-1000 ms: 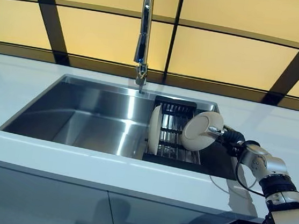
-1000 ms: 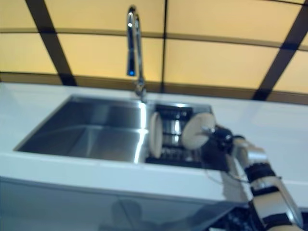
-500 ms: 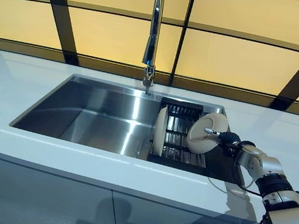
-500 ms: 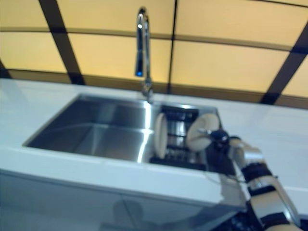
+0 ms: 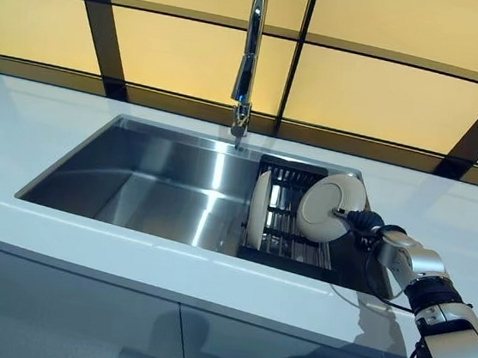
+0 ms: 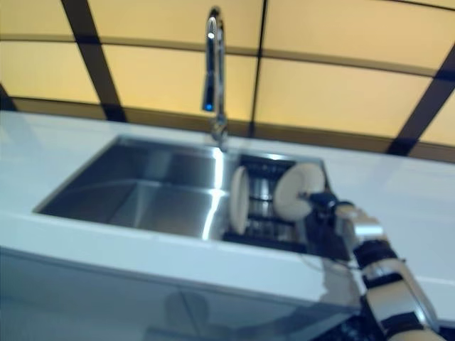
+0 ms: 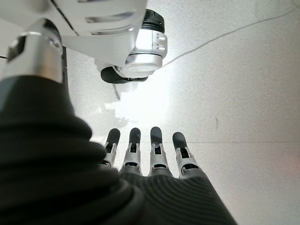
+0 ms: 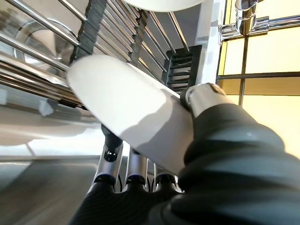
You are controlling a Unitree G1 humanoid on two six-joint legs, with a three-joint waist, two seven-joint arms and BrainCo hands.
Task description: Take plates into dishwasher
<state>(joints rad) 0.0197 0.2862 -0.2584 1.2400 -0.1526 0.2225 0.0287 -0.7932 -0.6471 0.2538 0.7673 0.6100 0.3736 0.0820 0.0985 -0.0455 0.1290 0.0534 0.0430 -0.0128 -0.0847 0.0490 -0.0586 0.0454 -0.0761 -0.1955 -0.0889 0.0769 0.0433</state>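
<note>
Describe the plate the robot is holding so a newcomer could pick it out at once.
In the steel sink below the tall chrome faucet, a dark wire rack fills the right end. Two round cream plates sit there; the held plate is the right one, tilted face-out and pinched by the right hand, unlike the upright edge-on plate.

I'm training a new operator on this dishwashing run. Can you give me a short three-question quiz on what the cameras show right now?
1. True or false: the right hand holds a cream plate above the black rack at the sink's right end.
2. How many plates stand upright in the rack, not held? A) none B) one C) three
3. Fill in: the left hand hangs with straight fingers over the ____, holding nothing.

Key: 1 true. 2 B: one standing plate is at the rack's left side. 3 floor.
</note>
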